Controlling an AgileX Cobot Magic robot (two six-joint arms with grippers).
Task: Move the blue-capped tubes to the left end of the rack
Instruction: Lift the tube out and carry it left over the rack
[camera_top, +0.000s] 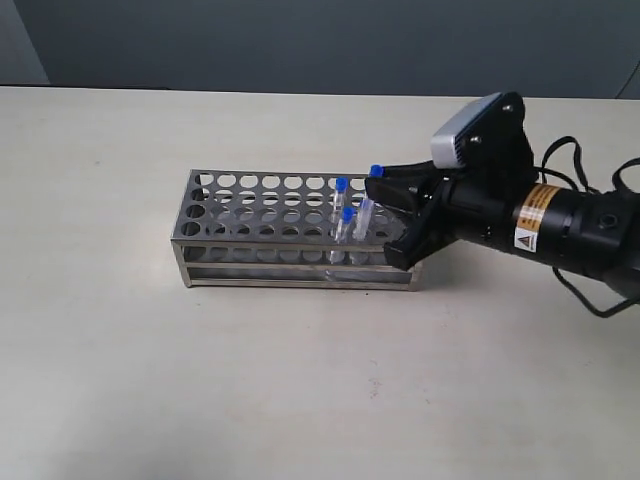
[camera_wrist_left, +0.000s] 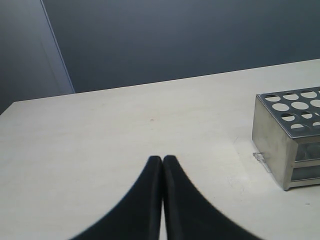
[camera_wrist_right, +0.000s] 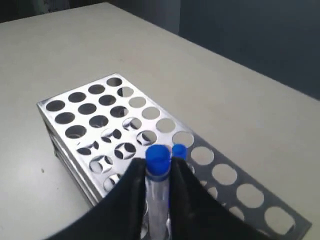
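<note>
The silvery rack (camera_top: 250, 206) stands mid-table, long side toward the camera. Three blue-capped tubes show near its right end. Two stand in holes, one (camera_top: 341, 200) in a far row and one (camera_top: 346, 228) nearer the front. The third tube (camera_top: 368, 205) leans with its cap highest, and my right gripper (camera_top: 378, 190) is shut on it just under the cap. In the right wrist view the fingers pinch that tube (camera_wrist_right: 157, 165) at the right gripper (camera_wrist_right: 159, 172), with another blue cap (camera_wrist_right: 179, 150) just behind, over the rack (camera_wrist_right: 50, 131). My left gripper (camera_wrist_left: 162, 161) is shut and empty above bare table, left of the rack's end (camera_wrist_left: 270, 135).
The rack's left holes hold nothing. The right arm (camera_top: 560, 225) with its cables reaches in from the right edge. A dark wall runs behind the pale table's far edge (camera_top: 300, 92).
</note>
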